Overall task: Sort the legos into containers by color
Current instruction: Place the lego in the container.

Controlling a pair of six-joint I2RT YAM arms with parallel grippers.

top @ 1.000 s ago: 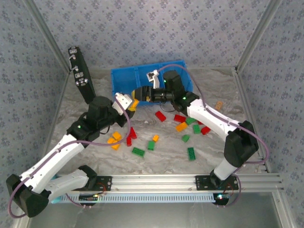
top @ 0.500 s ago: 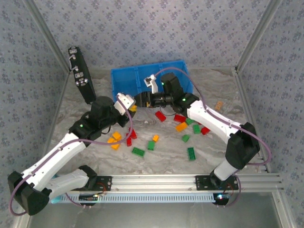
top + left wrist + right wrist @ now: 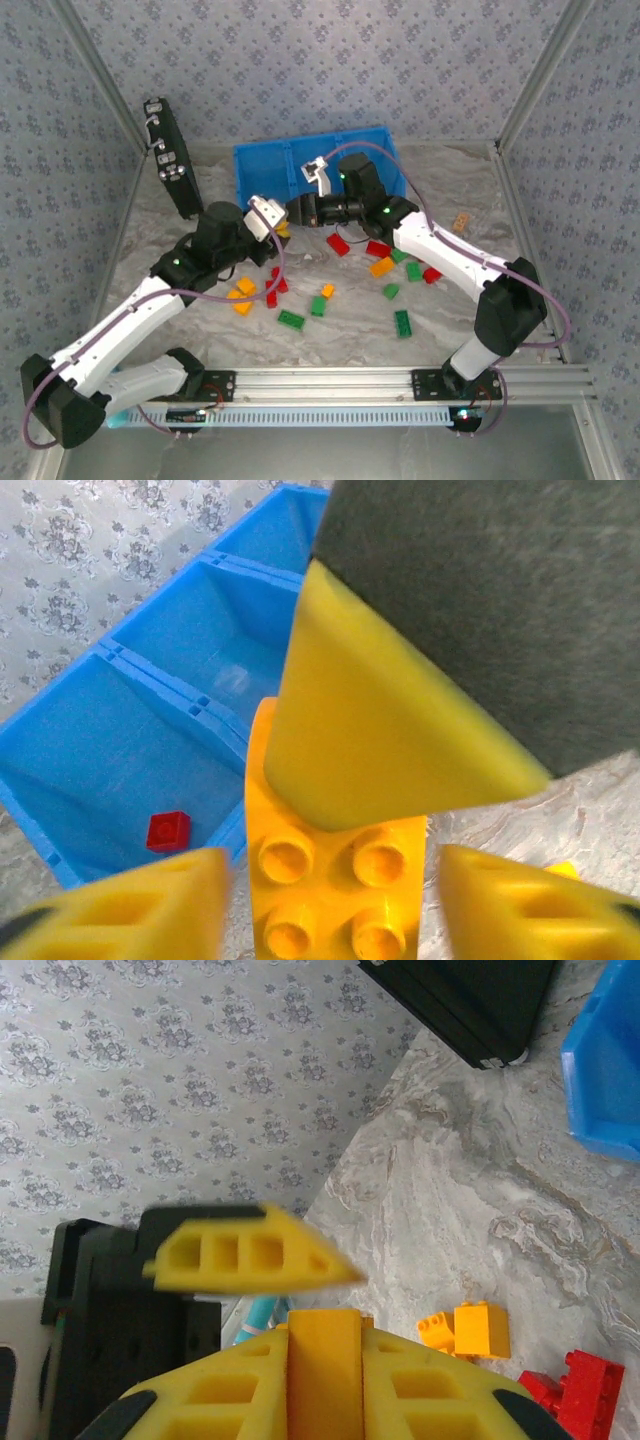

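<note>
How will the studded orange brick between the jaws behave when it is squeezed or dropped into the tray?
The orange brick looks like hard moulded plastic, so it probably stays stiff under a squeeze. Its glossy sides may slip if held off-centre. Being small and flat-faced, it is likely light and should land in the blue tray without rolling.

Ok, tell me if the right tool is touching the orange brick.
Touching. The right wrist view shows the orange brick pinched by the right tool, its fingers flush against both sides.
</note>
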